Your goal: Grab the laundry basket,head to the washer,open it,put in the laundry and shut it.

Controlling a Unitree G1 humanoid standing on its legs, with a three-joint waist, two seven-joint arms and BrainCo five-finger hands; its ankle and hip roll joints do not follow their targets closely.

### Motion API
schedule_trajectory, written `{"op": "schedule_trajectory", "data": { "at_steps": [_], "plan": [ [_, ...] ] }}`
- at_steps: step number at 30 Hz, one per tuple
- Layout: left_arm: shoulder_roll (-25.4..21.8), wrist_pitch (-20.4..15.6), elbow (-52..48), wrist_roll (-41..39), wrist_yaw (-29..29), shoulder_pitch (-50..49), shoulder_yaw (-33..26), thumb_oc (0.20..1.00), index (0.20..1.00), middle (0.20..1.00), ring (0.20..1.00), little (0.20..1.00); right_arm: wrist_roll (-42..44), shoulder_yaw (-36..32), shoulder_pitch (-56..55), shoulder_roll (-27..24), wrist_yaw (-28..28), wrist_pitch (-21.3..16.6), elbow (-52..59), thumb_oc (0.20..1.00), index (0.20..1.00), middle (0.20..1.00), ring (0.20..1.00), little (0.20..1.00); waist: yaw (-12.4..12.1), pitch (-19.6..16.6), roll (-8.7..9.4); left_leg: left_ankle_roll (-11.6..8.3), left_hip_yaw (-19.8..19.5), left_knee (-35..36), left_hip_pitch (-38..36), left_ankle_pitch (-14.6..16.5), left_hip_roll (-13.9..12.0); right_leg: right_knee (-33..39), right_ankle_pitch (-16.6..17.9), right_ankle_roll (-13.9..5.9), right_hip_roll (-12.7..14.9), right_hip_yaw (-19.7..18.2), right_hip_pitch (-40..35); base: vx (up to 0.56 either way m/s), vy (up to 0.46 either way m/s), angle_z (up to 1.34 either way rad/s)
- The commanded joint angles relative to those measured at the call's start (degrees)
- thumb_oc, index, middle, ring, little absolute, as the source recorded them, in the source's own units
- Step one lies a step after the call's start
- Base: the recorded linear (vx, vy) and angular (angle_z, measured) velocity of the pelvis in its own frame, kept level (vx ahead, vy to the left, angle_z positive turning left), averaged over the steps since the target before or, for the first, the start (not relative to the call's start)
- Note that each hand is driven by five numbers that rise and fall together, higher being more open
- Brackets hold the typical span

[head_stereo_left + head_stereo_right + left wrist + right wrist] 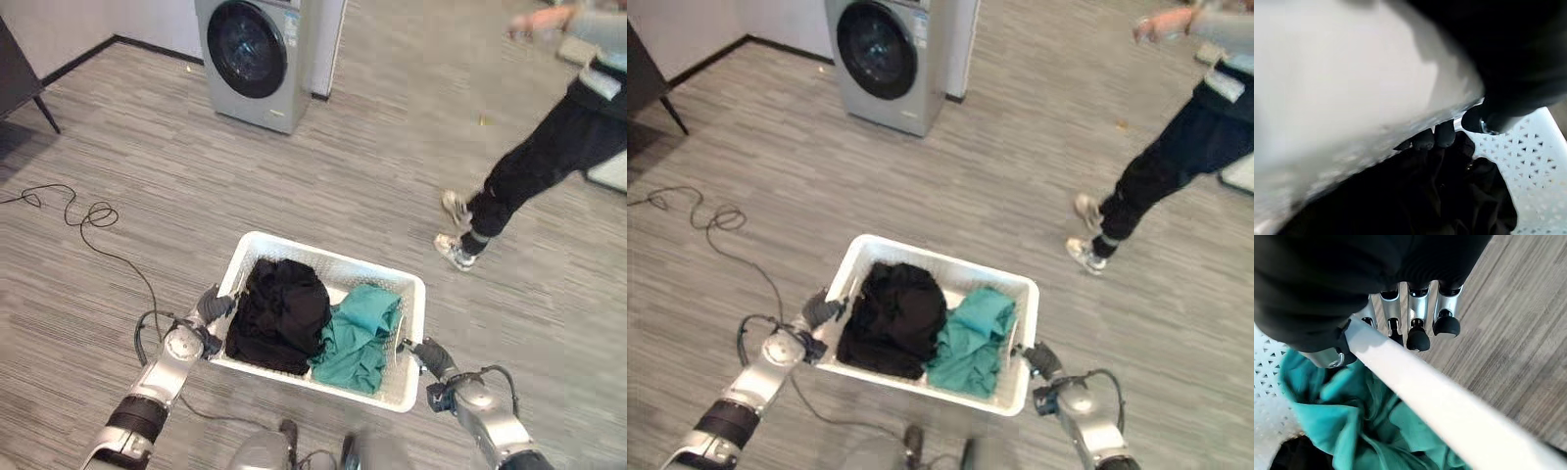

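Two hands, left hand [213,305] and right hand [432,357], gripping opposite rims of white laundry basket [255,246] holding black and teal clothes, well short of closed washer [257,59]; person [545,147] passing nearby.

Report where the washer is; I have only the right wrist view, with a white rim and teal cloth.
Observer: The washer stands ahead across the floor, its round door shut.
Operator: Check my other side.
Observer: Your left hand grips the opposite rim of the laundry basket, beside a black garment.
Operator: Flag anything in the way.
Observer: A person strides ahead to the right, off the straight line to the washer.
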State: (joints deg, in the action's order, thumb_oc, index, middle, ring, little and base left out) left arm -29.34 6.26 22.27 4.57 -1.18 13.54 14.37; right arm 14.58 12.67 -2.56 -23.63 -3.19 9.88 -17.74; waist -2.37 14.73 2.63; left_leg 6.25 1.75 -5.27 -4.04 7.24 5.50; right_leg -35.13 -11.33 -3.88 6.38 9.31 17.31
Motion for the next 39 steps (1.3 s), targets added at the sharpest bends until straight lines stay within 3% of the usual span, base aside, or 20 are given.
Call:
{"op": "schedule_trajectory", "data": {
  "at_steps": [1,3,7,8,9,10,11,14,15,17,19,22,24,26,30,33,35,36,38,39],
  "plan": [
    [-1.6,-2.7,-0.7,-2.2,-3.0,1.6,-1.9,0.200,0.200,0.200,0.200,0.200,5.8,-5.5,3.5,-1.3,-1.8,-6.2,3.6,0.200,0.200,0.200,0.200,0.200,0.4,-3.3,0.94,-2.86,-3.1,-3.0,-0.3,2.1,-2.8,25.2,11.6,-4.14,0.8,-2.5,-6.4,0.55,-0.246,0.89],
    [-1.0,-2.9,0.1,-1.4,-3.5,2.3,-1.8,0.200,0.200,0.200,0.200,0.200,5.7,-6.4,2.0,-1.9,-2.1,-5.6,4.2,0.200,0.200,0.200,0.200,0.200,1.5,-2.5,0.68,-4.58,-5.7,-4.7,-4.1,6.5,-3.9,36.5,15.6,-6.50,3.8,-4.9,-2.4,0.57,-0.264,0.69],
    [-0.5,-2.8,2.0,-0.3,-4.2,3.2,-1.5,0.200,0.200,0.200,0.200,0.200,5.9,-6.8,0.3,-1.9,-3.1,-5.4,4.8,0.200,0.200,0.200,0.200,0.200,2.8,-3.3,0.96,-6.24,-7.2,-6.6,-8.8,7.6,-6.3,33.5,17.1,-7.16,4.2,-4.1,-2.7,0.47,-0.266,0.57],
    [-0.3,-3.1,1.9,-0.4,-4.1,3.2,-1.1,0.200,0.200,0.200,0.200,0.200,6.1,-7.3,-0.5,-2.1,-3.2,-5.4,5.0,0.200,0.200,0.200,0.200,0.200,3.3,-4.0,1.98,-6.58,-7.5,-7.4,-9.2,7.1,-6.6,32.3,18.7,-7.03,4.6,-4.7,-3.3,0.44,-0.349,0.65],
    [0.4,-3.2,2.2,-0.4,-4.1,3.4,-0.4,0.200,0.200,0.200,0.200,0.200,6.4,-7.8,-2.0,-2.7,-3.2,-5.5,5.1,0.200,0.200,0.200,0.200,0.200,4.1,-5.5,1.67,-7.59,-7.8,-10.8,-9.8,3.8,-10.1,30.0,19.4,-6.44,2.6,-4.6,-4.7,0.44,-0.348,0.76],
    [0.4,-3.2,2.2,-0.4,-4.1,3.3,-0.4,0.200,0.200,0.200,0.200,0.200,6.4,-7.8,-2.0,-2.7,-3.2,-5.5,5.1,0.200,0.200,0.200,0.200,0.200,4.1,-5.5,1.53,-7.62,-7.8,-10.9,-9.8,3.9,-10.2,30.0,19.3,-6.41,2.5,-4.5,-4.8,0.47,-0.422,0.89],
    [0.8,-3.2,2.6,-0.7,-3.9,3.6,-0.1,0.200,0.200,0.200,0.200,0.200,7.0,-8.0,-2.2,-2.9,-2.9,-5.6,4.7,0.200,0.200,0.200,0.200,0.200,4.2,-6.1,1.68,-8.39,-7.7,-16.1,-8.2,-1.6,-12.2,29.9,19.0,-5.34,0.8,-3.9,-6.7,0.28,-0.316,0.57],
    [0.4,-2.9,1.3,-2.1,-2.9,2.3,-0.2,0.200,0.200,0.200,0.200,0.200,7.8,-8.6,-2.6,-3.8,-1.9,-6.5,4.6,0.200,0.200,0.200,0.200,0.200,3.8,-6.6,2.40,-7.05,-6.1,-30.6,-1.0,-10.3,-16.9,31.6,16.3,-1.52,-2.7,-2.6,-12.0,0.33,-0.496,0.11],
    [0.1,-2.9,0.1,-2.5,-2.8,1.6,-0.7,0.200,0.200,0.200,0.200,0.200,7.7,-8.9,-3.1,-4.5,-1.4,-7.0,5.1,0.200,0.200,0.200,0.200,0.200,3.3,-6.1,3.22,-5.59,-4.1,-35.1,2.4,-11.5,-18.8,32.5,14.7,0.48,-4.4,-3.0,-14.2,0.21,-0.399,0.33],
    [0.3,-2.9,0.2,-2.6,-2.8,2.0,-0.4,0.200,0.200,0.200,0.200,0.200,7.5,-8.9,-3.1,-4.8,-0.7,-7.3,4.7,0.200,0.200,0.200,0.200,0.200,2.9,-5.5,3.71,-5.40,-3.1,-36.9,5.4,-12.2,-20.3,32.6,13.8,1.46,-5.3,-3.2,-15.3,0.16,-0.286,0.06],
    [0.5,-2.7,-0.1,-2.8,-2.7,2.7,-0.1,0.200,0.200,0.200,0.200,0.200,7.0,-9.3,-3.9,-5.1,-0.3,-6.9,5.1,0.200,0.200,0.200,0.200,0.200,2.1,-4.7,3.98,-5.08,-1.3,-34.6,8.8,-9.0,-19.2,32.8,12.1,1.71,-5.4,-3.2,-17.1,0.21,-0.163,-0.35],
    [1.2,-3.1,1.0,-2.5,-2.4,3.8,0.7,0.200,0.200,0.200,0.200,0.200,7.1,-10.1,-4.3,-5.2,-0.4,-7.0,5.8,0.200,0.200,0.200,0.200,0.200,0.8,-3.4,3.86,-5.92,1.3,-23.7,13.7,-4.5,-13.8,33.4,10.5,0.88,-5.7,-3.0,-19.7,0.23,-0.032,-0.11],
    [1.6,-3.1,1.8,-2.4,-2.7,4.8,1.5,0.200,0.200,0.200,0.200,0.200,7.8,-10.6,-4.0,-4.7,0.3,-7.6,5.0,0.200,0.200,0.200,0.200,0.200,-0.2,-3.0,3.40,-6.54,2.8,-12.5,15.8,-6.8,-11.7,33.8,9.8,0.44,-6.1,-2.3,-20.8,0.22,0.020,-0.03],
    [1.6,-3.2,2.9,-1.9,-3.1,6.1,2.1,0.200,0.200,0.200,0.200,0.200,7.8,-10.2,-2.8,-4.0,0.8,-8.4,3.2,0.200,0.200,0.200,0.200,0.200,-2.4,-3.1,1.79,-7.99,2.3,0.6,17.3,-13.1,-8.7,34.2,7.7,0.51,-7.6,-2.1,-23.8,0.34,0.044,-0.16],
    [1.3,-3.3,3.0,-2.1,-3.1,5.9,2.0,0.200,0.200,0.200,0.200,0.200,7.1,-9.2,-0.6,-3.2,1.1,-8.7,1.8,0.200,0.200,0.200,0.200,0.200,-4.6,-3.0,1.85,-8.73,0.0,3.2,19.0,-15.1,-7.1,34.1,5.4,1.06,-8.0,-3.9,-26.9,0.32,0.053,-0.47],
    [1.0,-3.7,2.5,-2.4,-2.6,4.4,1.9,0.200,0.200,0.200,0.200,0.200,7.3,-7.9,0.3,-2.0,0.2,-9.1,1.9,0.200,0.200,0.200,0.200,0.200,-5.4,-4.3,1.92,-7.76,-1.3,1.3,17.6,-16.2,-7.2,32.6,2.5,1.10,-7.4,-5.8,-29.7,0.44,0.159,-0.87],
    [0.7,-3.8,2.4,-2.5,-2.5,4.2,1.8,0.200,0.200,0.200,0.200,0.200,7.2,-7.9,0.3,-1.7,0.3,-9.2,1.8,0.200,0.200,0.200,0.200,0.200,-5.7,-4.7,2.43,-7.27,-0.7,-0.7,18.0,-14.9,-6.8,31.5,1.7,0.81,-6.6,-6.1,-29.9,0.37,0.192,-0.61],
    [0.6,-3.7,2.3,-2.8,-2.2,3.1,1.5,0.200,0.200,0.200,0.200,0.200,6.5,-8.1,0.4,-1.0,0.2,-9.4,1.7,0.200,0.200,0.200,0.200,0.200,-5.8,-5.9,3.07,-5.64,-0.2,-2.2,17.2,-12.2,-5.5,27.2,2.1,-0.45,-5.2,-6.5,-29.3,0.47,0.278,-0.32],
    [-0.1,-3.5,1.5,-2.2,-1.9,2.2,1.1,0.200,0.200,0.200,0.200,0.200,4.2,-8.0,0.9,-0.7,0.0,-9.2,1.3,0.200,0.200,0.200,0.200,0.200,-5.5,-5.7,3.68,-3.76,0.6,-3.4,15.2,-9.2,-4.2,16.7,6.1,-3.14,-3.2,-6.4,-25.5,0.32,0.214,-0.32],
    [-0.1,-3.5,1.5,-2.2,-1.9,2.2,1.1,0.200,0.200,0.200,0.200,0.200,4.2,-8.0,0.9,-0.7,0.0,-9.2,1.3,0.200,0.200,0.200,0.200,0.200,-5.5,-5.8,3.56,-3.77,0.6,-3.3,15.4,-9.5,-4.4,16.7,6.3,-3.12,-3.3,-6.5,-25.2,0.14,0.137,-0.22]
  ]
}}
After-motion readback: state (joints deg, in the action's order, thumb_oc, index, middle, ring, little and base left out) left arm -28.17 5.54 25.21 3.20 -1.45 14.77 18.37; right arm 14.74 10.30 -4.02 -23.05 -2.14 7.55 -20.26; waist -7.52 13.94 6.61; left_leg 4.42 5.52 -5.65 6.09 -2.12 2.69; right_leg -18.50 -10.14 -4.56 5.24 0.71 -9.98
